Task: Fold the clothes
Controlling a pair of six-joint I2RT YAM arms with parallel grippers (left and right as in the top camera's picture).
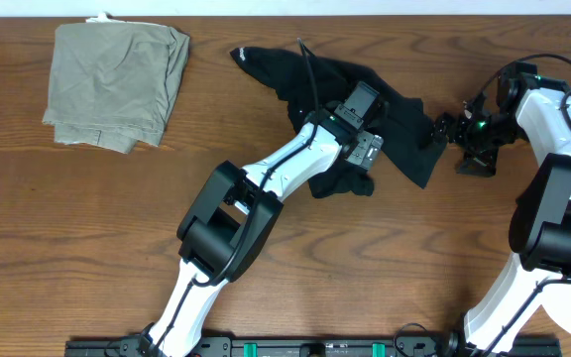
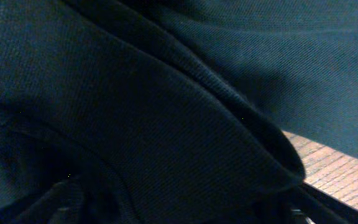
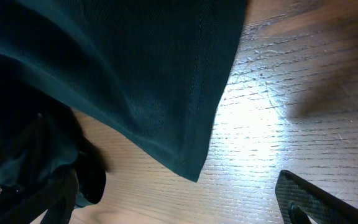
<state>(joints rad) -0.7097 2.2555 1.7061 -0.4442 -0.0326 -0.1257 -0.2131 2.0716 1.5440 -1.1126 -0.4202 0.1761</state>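
Note:
A black garment (image 1: 350, 84) lies crumpled on the wooden table (image 1: 87, 248) at the upper middle in the overhead view. My left gripper (image 1: 362, 155) points down into its lower part. The left wrist view is filled with folds of the black fabric (image 2: 166, 106), and the gripper (image 2: 182, 208) has its fingers wide apart, with cloth bunched between them. My right gripper (image 1: 442, 130) is at the garment's right edge. In the right wrist view the gripper (image 3: 173, 205) is open; the garment's stitched hem (image 3: 191, 124) lies on the table in front of it, with bare table between the fingers.
A folded olive-khaki garment (image 1: 117, 84) lies at the far left of the table. Bare wood (image 3: 303, 93) shows to the right of the black garment. The table's front edge carries the arm bases (image 1: 295, 347).

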